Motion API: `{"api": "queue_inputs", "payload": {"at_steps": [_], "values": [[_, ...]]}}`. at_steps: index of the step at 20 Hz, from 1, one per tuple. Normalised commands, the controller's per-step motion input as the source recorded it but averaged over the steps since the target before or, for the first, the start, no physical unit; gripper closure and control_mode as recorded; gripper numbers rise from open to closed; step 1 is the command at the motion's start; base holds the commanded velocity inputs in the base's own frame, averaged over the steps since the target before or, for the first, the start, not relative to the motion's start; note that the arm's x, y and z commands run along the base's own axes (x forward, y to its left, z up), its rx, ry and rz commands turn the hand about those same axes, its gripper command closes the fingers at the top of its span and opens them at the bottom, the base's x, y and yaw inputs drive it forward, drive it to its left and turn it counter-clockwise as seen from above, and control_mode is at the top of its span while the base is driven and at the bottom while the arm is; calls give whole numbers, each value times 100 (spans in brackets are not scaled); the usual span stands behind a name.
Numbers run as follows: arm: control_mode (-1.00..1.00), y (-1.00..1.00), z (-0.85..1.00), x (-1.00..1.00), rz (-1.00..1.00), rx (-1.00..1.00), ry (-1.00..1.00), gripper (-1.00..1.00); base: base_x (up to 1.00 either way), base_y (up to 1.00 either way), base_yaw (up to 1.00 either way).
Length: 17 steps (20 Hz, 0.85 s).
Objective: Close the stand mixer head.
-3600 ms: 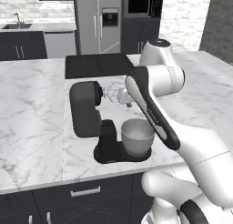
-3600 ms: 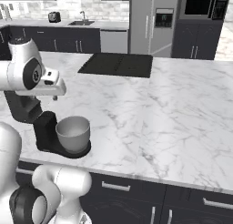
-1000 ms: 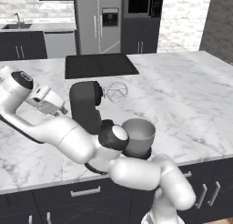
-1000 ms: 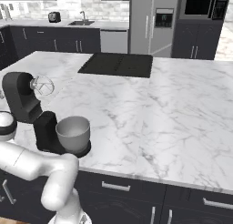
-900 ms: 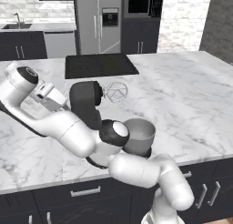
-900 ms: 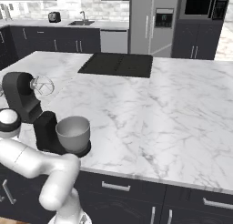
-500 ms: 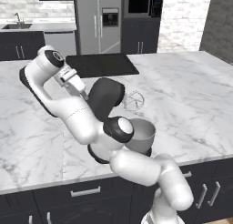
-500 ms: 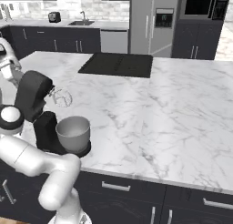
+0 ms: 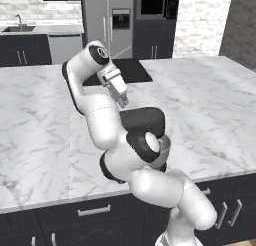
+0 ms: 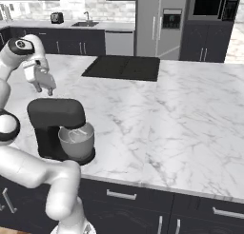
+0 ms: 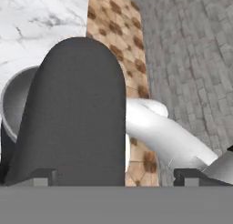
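Matte dark grey, rounded stand mixer head (image 10: 56, 111) lies level over the silver metal bowl (image 10: 76, 141), whisk inside. Claw (image 10: 45, 90) hovers above, fingers apart.

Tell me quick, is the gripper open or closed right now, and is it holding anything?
Gripper: open and holding nothing, fingers spread, poised just above the stand mixer head.

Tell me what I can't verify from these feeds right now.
- Stand mixer head latch: too small in the right base view.
- Whisk: mostly hidden inside the bowl.
- Mixer base: the arm covers it in the left base view.
- Gripper contact with the head: gap unclear.
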Motion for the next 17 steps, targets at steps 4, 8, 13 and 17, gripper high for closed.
{"api": "queue_inputs", "payload": {"at_steps": [4,8,13,17], "values": [[-100,-100,27,-83,-2,9,-8,-100,0,0,0],[-100,-94,42,-68,0,15,-9,-100,0,0,0],[-100,-71,38,-59,5,11,-12,-100,0,0,0],[-100,-11,3,-6,0,5,-2,-100,0,0,0]]}}
